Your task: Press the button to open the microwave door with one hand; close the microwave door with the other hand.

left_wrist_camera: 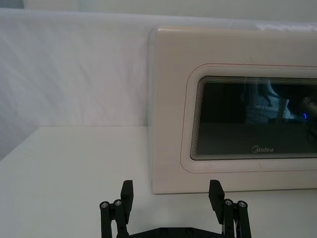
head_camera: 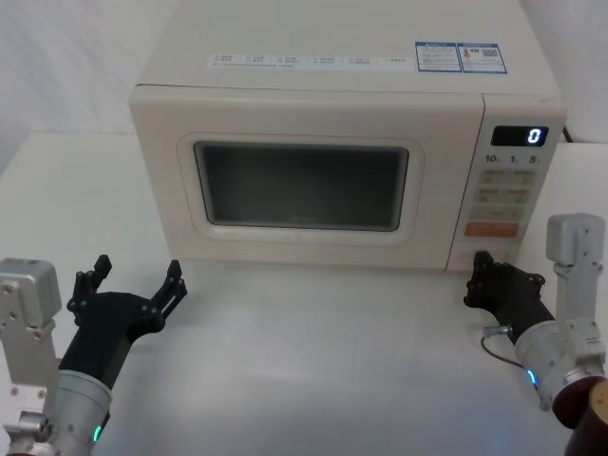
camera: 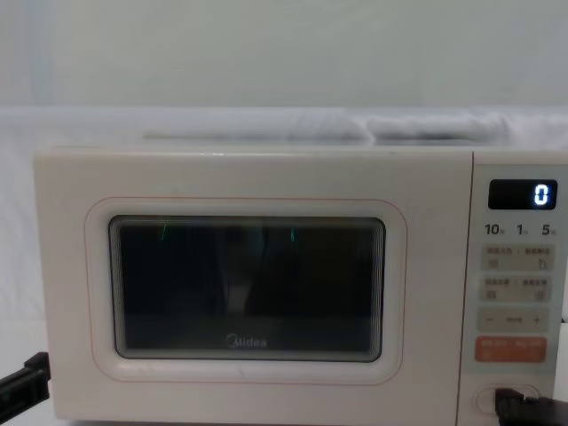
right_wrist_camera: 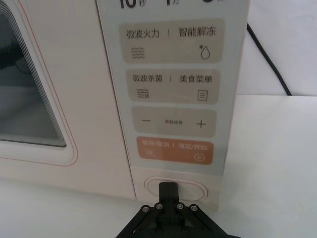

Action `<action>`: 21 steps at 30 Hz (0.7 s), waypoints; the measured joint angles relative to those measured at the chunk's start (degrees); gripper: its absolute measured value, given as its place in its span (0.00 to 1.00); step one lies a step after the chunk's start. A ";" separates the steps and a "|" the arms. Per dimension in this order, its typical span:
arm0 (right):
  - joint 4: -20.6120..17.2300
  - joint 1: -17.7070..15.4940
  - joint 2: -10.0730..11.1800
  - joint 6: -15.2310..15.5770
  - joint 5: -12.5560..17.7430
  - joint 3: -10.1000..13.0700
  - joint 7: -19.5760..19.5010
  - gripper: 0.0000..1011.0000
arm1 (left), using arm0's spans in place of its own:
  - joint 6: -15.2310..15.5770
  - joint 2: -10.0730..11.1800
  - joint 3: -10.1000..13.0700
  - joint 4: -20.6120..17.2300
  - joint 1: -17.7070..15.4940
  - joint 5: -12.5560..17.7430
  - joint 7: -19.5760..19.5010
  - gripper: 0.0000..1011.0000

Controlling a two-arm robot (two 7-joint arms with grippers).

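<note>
The cream microwave door [head_camera: 304, 180] with its dark window and grey logo [left_wrist_camera: 262, 148] sits flush and closed. The button [right_wrist_camera: 195, 189], a wide cream oval, lies at the bottom of the control panel [head_camera: 508, 190]. My right gripper [right_wrist_camera: 168, 191] is shut, its joined fingertips over the middle of the button, seemingly touching it. The same gripper [head_camera: 482, 271] stands at the microwave's front right corner. My left gripper [head_camera: 138, 268] is open above the table in front of the door's left edge and apart from it; its fingers [left_wrist_camera: 127, 191] hold nothing.
The microwave stands at the back of a white table [head_camera: 313, 361], with a white backdrop behind. The display [head_camera: 520, 136] reads 0. An orange key [right_wrist_camera: 176, 151] sits just above the button. A black cord [right_wrist_camera: 270, 59] runs behind the microwave's right side.
</note>
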 joint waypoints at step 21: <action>2.60 1.47 -0.38 -0.80 -1.62 0.00 -0.25 0.00 | 0.00 0.00 0.00 0.00 0.00 0.00 0.00 0.99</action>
